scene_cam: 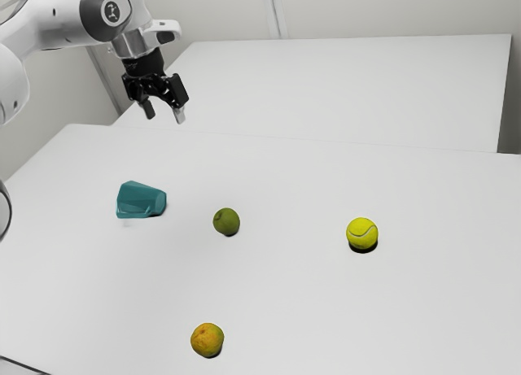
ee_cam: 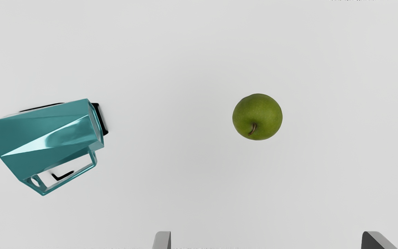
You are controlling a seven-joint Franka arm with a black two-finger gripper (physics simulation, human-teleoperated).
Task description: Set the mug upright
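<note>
Claw (scene_cam: 164, 115) hangs above the table (scene_cam: 285, 294), its two fingers spread apart with nothing between them. Below, the teal mug (scene_cam: 140, 200) lies on its side, narrower end toward the green apple (scene_cam: 226, 221), its handle (ee_cam: 69, 179) out to one side. Farther out sit an orange fruit (scene_cam: 207, 340) and, toward the exterior view's right, a tennis ball (scene_cam: 362, 233).

Arm (scene_cam: 61, 17) aloft, fingers (scene_cam: 149, 110) wide apart and downward

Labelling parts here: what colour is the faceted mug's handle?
The angular handle is teal, clearest in the wrist view.
</note>
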